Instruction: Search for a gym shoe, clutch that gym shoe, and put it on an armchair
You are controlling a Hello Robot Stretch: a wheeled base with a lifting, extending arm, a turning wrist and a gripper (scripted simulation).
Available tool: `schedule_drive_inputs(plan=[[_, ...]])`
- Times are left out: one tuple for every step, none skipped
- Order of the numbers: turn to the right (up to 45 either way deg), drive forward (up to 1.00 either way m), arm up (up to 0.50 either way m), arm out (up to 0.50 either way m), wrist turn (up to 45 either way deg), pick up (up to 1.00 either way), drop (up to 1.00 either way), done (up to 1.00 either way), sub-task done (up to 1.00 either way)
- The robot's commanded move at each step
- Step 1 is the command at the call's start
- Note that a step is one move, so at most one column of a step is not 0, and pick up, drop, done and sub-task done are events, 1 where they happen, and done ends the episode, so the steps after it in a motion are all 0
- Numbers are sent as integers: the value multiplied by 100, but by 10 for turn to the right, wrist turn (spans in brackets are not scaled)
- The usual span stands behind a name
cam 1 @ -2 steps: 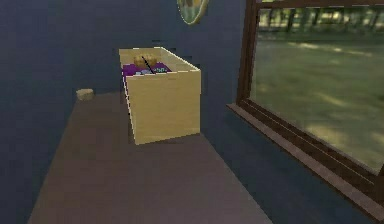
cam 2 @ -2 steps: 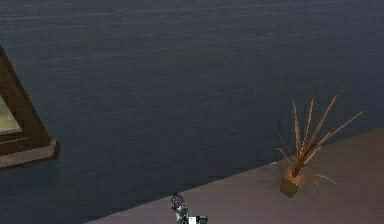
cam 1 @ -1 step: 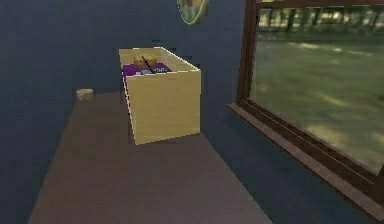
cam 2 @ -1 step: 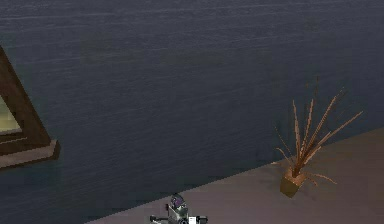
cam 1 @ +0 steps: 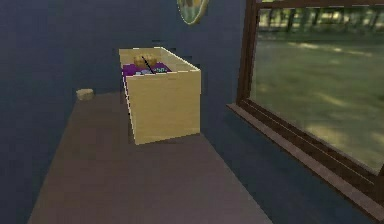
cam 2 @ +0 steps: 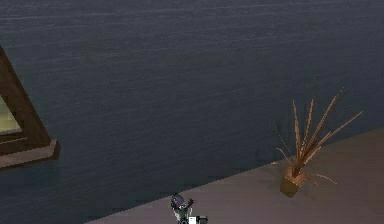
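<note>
— Hunting the shoe? Where does it lie from your gripper (cam 2: pixel 186 211)?

— I cannot tell. My gripper sits low at the arm side view's bottom edge, just left of the middle, with floor (cam 2: pixel 250 195) and wall (cam 2: pixel 200 90) behind it. Its far end is too small to make out, so I cannot say whether it holds anything.

— Could anything there be the shoe?

— Ahead, in the forward view, one box (cam 1: pixel 165 105) stands on the floor, close to the wall, its top open. Inside lie purple and dark shapes, too small to name. Whether one of them is the shoe I cannot tell.

— Count the rest, near to far.

— Forward: the one box, then one small tan block (cam 1: pixel 85 94) farther left at the wall's foot, one window (cam 1: pixel 320 80) along the right, and one round thing (cam 1: pixel 194 10) high on the wall, cut by the top edge. To the side: one plant (cam 2: pixel 303 150) in a pot on the floor at the right, well apart from my gripper, then the wall, and one window corner (cam 2: pixel 22 130) at the left edge.
</note>
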Motion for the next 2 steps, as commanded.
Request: schedule_drive_inputs(plan=[[0,0,-30,0,0,0,0,0,0],[0,0,0,0,0,100,0,0,0]])
